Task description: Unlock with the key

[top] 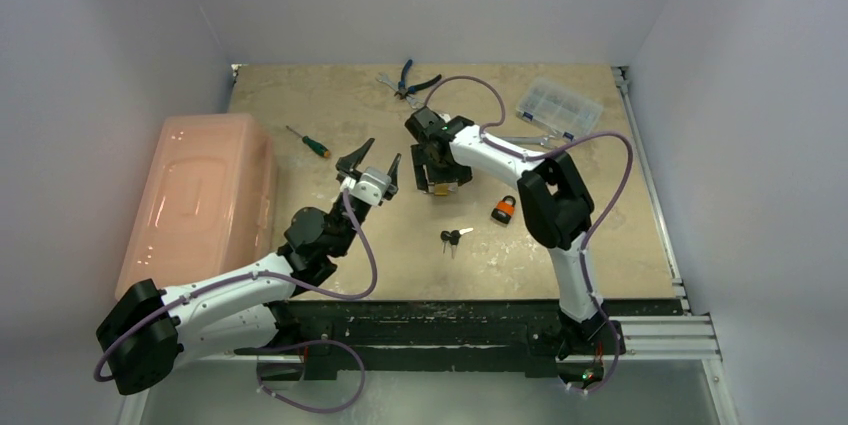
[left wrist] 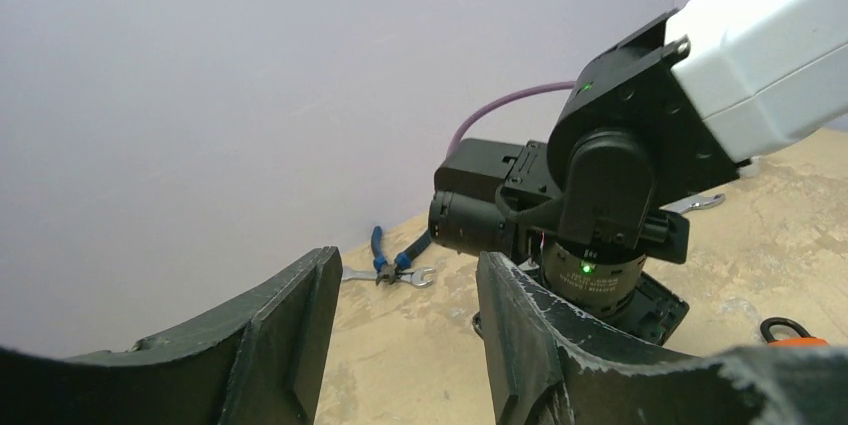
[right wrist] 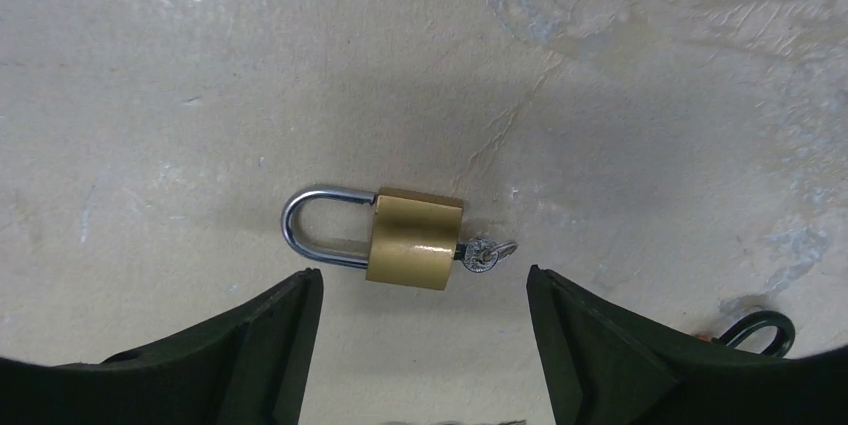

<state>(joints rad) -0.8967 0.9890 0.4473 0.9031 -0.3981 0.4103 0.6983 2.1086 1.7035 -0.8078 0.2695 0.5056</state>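
Note:
A brass padlock (right wrist: pixel 415 238) lies flat on the table, its steel shackle (right wrist: pixel 300 225) pointing left with both legs meeting the body. A small silver key (right wrist: pixel 483 254) sticks out of the body's right end. My right gripper (right wrist: pixel 422 305) hovers just above it, open, with one finger on each side and nothing between them. From above, the right gripper (top: pixel 437 177) covers most of the padlock (top: pixel 441 189). My left gripper (top: pixel 370 163) is raised a little to the left, open and empty, facing the right wrist (left wrist: pixel 600 205).
An orange padlock (top: pixel 503 209) and a loose bunch of keys (top: pixel 453 237) lie near the right arm. A pink bin (top: pixel 200 195) fills the left side. A screwdriver (top: pixel 307 141), pliers (top: pixel 415 80), a wrench (top: pixel 530 142) and a clear organizer box (top: pixel 558 105) sit further back.

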